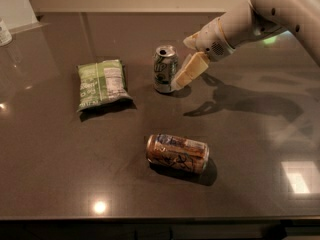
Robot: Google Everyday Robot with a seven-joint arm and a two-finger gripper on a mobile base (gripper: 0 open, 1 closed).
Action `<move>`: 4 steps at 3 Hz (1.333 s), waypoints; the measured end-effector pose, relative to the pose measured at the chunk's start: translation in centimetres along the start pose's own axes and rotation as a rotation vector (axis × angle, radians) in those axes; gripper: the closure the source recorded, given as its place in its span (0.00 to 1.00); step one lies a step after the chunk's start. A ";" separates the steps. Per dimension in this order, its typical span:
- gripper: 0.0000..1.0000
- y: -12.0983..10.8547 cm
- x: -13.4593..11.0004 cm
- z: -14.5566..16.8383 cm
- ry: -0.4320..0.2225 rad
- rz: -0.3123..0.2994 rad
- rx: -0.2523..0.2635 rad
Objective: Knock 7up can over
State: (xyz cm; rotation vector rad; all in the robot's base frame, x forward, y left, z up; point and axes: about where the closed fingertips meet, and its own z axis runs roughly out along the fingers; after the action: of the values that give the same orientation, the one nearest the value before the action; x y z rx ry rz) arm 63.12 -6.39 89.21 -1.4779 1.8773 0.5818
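Note:
The 7up can [164,69] stands upright near the middle of the dark table, silver top with the pull-tab hole facing up. My gripper [183,77] comes in from the upper right on the pale arm [260,19]. Its cream tip is low at the can's right side, touching it or nearly touching it near the base.
A green snack bag [102,83] lies flat to the left of the can. An orange-brown patterned can [177,153] lies on its side nearer the front edge. A white container [4,32] stands at the far left. A wall runs behind the table [260,149].

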 end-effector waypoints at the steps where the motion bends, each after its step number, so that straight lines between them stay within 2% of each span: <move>1: 0.00 0.1 -0.4 0.8 -0.036 0.024 -0.020; 3: 0.00 0.2 -1.2 2.5 -0.113 0.029 -0.046; 4: 0.18 0.3 -1.6 2.9 -0.139 0.033 -0.059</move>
State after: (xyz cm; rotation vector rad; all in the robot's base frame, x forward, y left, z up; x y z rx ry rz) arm 63.70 -3.23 88.40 -1.4089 1.7929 0.7423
